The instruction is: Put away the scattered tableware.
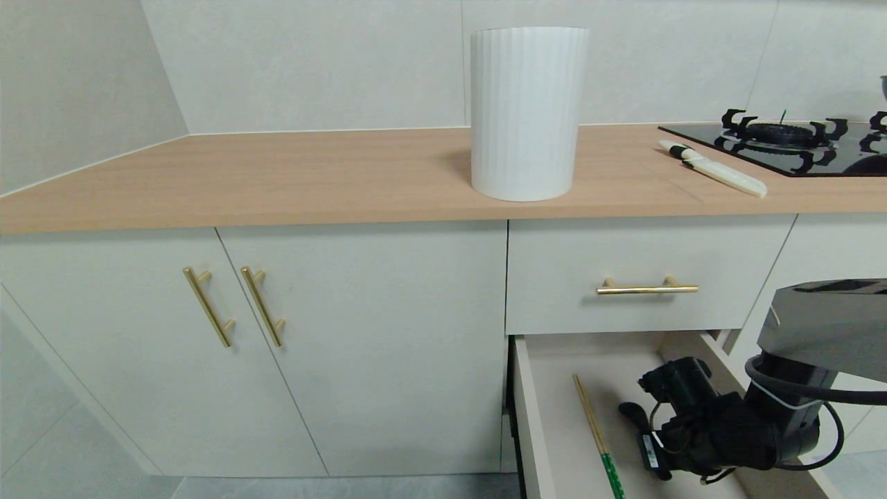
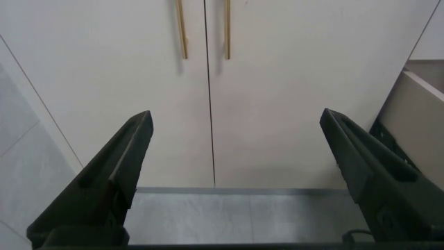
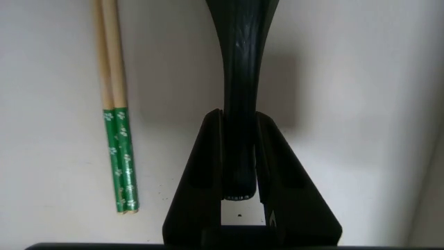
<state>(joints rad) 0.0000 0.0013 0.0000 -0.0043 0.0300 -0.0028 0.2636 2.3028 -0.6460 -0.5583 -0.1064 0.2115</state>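
Green-tipped wooden chopsticks (image 3: 114,111) lie in the open pale drawer (image 1: 528,416) just beside the right claw (image 3: 239,121), clamped on a slim black utensil (image 3: 239,55) over the drawer floor, while a white-bladed knife (image 1: 717,170) on the wooden counter (image 1: 312,173) well above seems the piece left to stow, the left claw (image 2: 236,121) gaping wide.

Wooden countertop (image 1: 312,173), pale cabinets (image 1: 360,346), tiled wall (image 1: 312,62), grey floor (image 2: 236,215)

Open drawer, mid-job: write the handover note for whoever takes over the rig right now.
Left gripper: open, holding nothing, facing the cabinet doors.
Right gripper: shut on a black utensil, inside the open drawer.
Done: chopsticks lie in the drawer.
Left: release the utensil there, fetch the knife from the counter, then probably close the drawer.
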